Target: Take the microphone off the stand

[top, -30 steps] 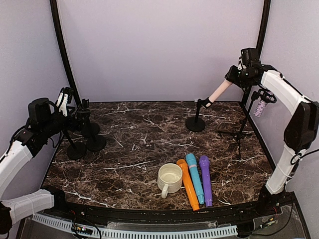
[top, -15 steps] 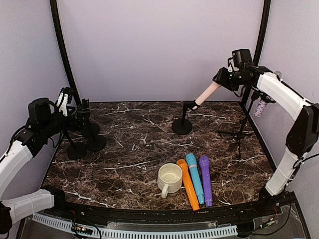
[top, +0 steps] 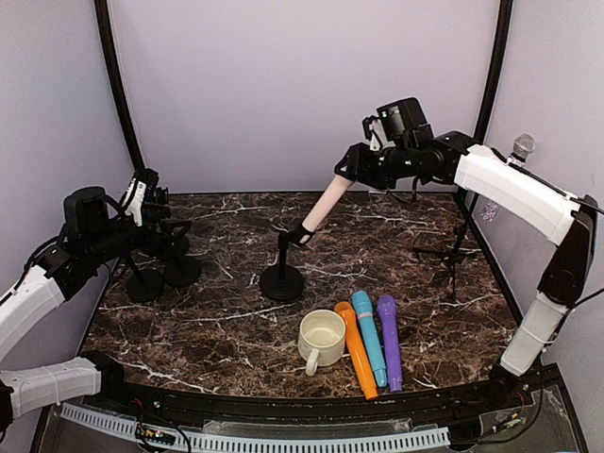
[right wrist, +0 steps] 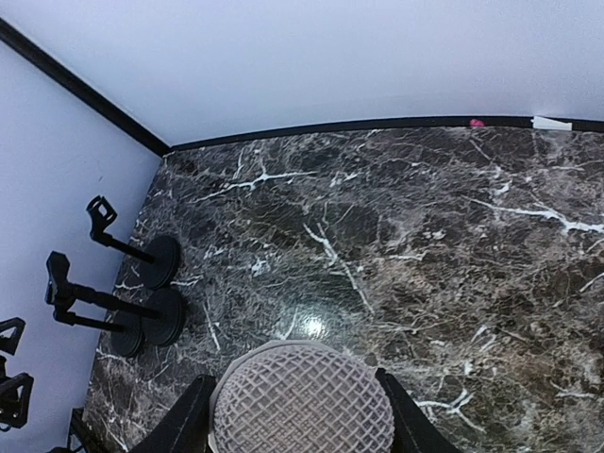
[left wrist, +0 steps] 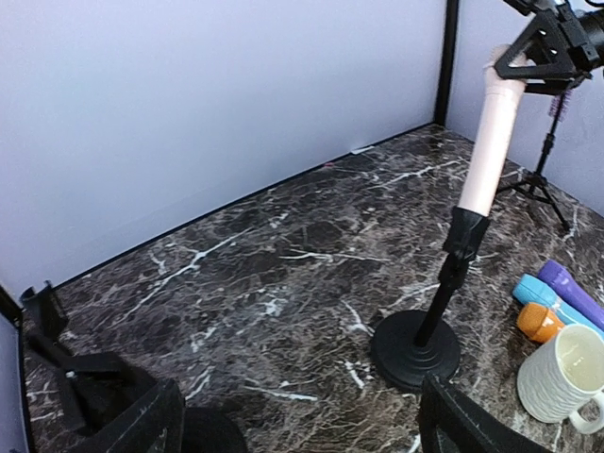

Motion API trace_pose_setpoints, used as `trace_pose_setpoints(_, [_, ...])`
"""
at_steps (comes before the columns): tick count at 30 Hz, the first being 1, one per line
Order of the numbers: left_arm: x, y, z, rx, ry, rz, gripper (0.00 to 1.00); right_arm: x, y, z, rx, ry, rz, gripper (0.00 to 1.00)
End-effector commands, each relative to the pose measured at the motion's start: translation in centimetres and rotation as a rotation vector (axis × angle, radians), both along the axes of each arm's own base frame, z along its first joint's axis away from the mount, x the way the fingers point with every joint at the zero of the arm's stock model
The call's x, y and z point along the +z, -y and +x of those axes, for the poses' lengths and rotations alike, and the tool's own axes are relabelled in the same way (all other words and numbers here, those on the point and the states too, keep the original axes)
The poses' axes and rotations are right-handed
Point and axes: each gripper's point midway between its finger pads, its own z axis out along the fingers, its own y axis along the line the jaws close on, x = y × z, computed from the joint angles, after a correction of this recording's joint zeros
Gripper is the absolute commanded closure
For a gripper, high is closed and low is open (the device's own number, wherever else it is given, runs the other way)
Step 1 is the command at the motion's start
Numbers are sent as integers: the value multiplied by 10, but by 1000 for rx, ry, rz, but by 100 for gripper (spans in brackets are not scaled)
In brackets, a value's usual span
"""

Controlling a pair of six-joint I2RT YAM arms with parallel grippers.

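Overhead first: right pincer (top: 349, 174) pinches head of pink microphone (top: 324, 202); lower end sits in clip of stand (top: 282, 281), base mid-counter (top: 217, 236). Mug (top: 321, 338) near front.
Left wrist: left pincer (left wrist: 297, 429) spread wide, nothing between fingers; microphone slants up from stand clip.
Right wrist: mesh head clamped between both fingers (right wrist: 192, 417).

We see the left arm (top: 26, 300) and the right arm (top: 514, 187) built alike, with smooth white shells over the long links, black housings at joints and wrists, black jaws, and thin black cables looping beside the elbows.
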Motion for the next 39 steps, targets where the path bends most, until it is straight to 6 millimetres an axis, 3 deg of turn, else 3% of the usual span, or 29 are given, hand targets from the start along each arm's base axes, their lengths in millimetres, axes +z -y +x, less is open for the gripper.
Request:
trace_pose_setpoints(1, [-15, 45, -14, -171, -31, 27, 12, 64, -36, -17, 12, 135, 152, 83])
trace_pose_setpoints(6, [-32, 109, -30, -376, -123, 44, 16, 68, -55, -38, 22, 158, 143, 83])
trace_pose_setpoints(10, [-47, 143, -38, -488, -203, 33, 18, 63, -72, -53, 45, 161, 120, 83])
trace_pose_setpoints(16, [-76, 156, -38, -536, -308, 56, 17, 57, -86, -65, 79, 173, 92, 83])
trace_pose_setpoints(25, [-92, 162, -32, -535, -352, 79, 21, 58, -101, -81, 148, 191, 94, 84])
trace_pose_setpoints(30, [-98, 164, -24, -518, -363, 112, 53, 57, -100, -87, 162, 195, 95, 86])
trace_pose_setpoints(39, [-104, 160, -27, -504, -339, 182, 89, 53, -90, -91, 161, 207, 73, 89])
